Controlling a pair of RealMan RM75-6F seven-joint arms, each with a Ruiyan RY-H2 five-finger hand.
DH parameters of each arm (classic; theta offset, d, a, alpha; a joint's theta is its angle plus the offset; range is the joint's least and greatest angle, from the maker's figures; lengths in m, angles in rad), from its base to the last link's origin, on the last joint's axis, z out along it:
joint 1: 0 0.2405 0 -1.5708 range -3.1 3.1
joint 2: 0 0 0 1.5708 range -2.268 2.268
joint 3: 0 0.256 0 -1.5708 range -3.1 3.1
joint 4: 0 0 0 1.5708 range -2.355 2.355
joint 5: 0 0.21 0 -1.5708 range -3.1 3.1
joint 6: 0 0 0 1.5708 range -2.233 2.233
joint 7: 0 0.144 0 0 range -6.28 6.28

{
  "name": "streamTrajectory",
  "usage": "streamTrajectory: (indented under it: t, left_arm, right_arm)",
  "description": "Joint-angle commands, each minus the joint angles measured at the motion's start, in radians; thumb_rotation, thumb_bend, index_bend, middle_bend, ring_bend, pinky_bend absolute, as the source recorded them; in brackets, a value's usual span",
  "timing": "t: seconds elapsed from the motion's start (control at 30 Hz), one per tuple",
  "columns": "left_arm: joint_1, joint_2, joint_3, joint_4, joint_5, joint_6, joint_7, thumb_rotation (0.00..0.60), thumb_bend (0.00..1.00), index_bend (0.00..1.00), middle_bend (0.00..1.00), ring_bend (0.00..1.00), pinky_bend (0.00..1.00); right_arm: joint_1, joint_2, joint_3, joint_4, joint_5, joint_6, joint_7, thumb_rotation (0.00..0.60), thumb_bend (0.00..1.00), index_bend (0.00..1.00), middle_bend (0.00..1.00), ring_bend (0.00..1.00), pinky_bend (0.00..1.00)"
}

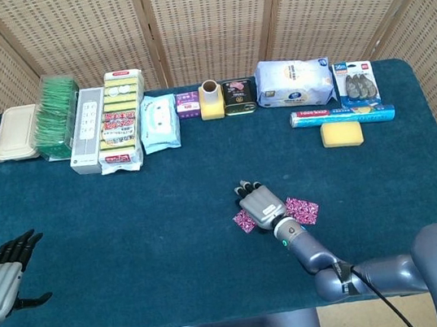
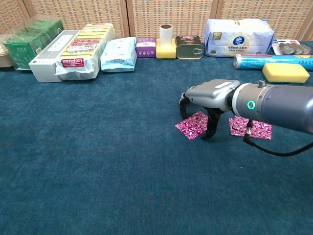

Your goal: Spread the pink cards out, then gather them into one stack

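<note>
Two patterned pink cards lie on the blue cloth. One pink card [image 2: 192, 124] [image 1: 244, 222] lies under my right hand [image 2: 209, 100] [image 1: 259, 205], whose fingertips [image 2: 211, 133] stand down on the cloth at the card's edges. The other pink card [image 2: 251, 126] [image 1: 303, 210] lies just to the right of the hand, partly behind the wrist. The hand arches over the first card with fingers apart and holds nothing. My left hand [image 1: 4, 271] hangs open at the table's near left edge, far from the cards.
Along the back edge stand a green tea box [image 2: 25, 41], a white box [image 2: 51, 56], snack packs [image 2: 83, 49], a wipes pack [image 2: 118, 53], a yellow cup [image 2: 166, 43], a tin [image 2: 190, 47], a tissue pack [image 2: 239, 31], a foil roll [image 2: 271, 60] and a yellow sponge [image 2: 286, 71].
</note>
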Motion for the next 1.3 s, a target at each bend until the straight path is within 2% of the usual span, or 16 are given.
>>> streamTrajectory:
  t: [0.03, 0.33, 0.8, 1.1, 1.3]
  left_arm:
    - [0.000, 0.000, 0.000, 0.000, 0.000, 0.000, 0.000, 0.600, 0.03, 0.00, 0.00, 0.00, 0.03]
    - [0.001, 0.001, 0.000, 0.000, 0.000, 0.001, -0.002, 0.600, 0.03, 0.00, 0.00, 0.00, 0.03]
    - [0.001, 0.001, 0.000, 0.001, 0.001, 0.003, -0.003, 0.600, 0.03, 0.00, 0.00, 0.00, 0.03]
    - [0.001, 0.000, 0.001, -0.001, 0.001, 0.002, 0.002, 0.600, 0.03, 0.00, 0.00, 0.00, 0.03]
    - [0.002, 0.000, 0.002, -0.002, 0.004, 0.003, 0.003, 0.600, 0.03, 0.00, 0.00, 0.00, 0.03]
  right_arm:
    - [-0.001, -0.001, 0.001, 0.001, -0.002, 0.000, 0.001, 0.600, 0.28, 0.40, 0.14, 0.06, 0.17]
    - [-0.010, -0.003, 0.003, 0.005, -0.014, 0.004, 0.008, 0.600, 0.28, 0.44, 0.15, 0.07, 0.18]
    - [-0.042, -0.005, 0.007, 0.007, -0.089, 0.025, 0.045, 0.600, 0.28, 0.49, 0.18, 0.09, 0.20]
    - [-0.050, 0.028, 0.018, -0.040, -0.099, 0.042, 0.031, 0.600, 0.28, 0.49, 0.18, 0.09, 0.20]
    - [-0.050, 0.056, 0.026, -0.079, -0.065, 0.059, 0.001, 0.600, 0.28, 0.49, 0.18, 0.09, 0.20]
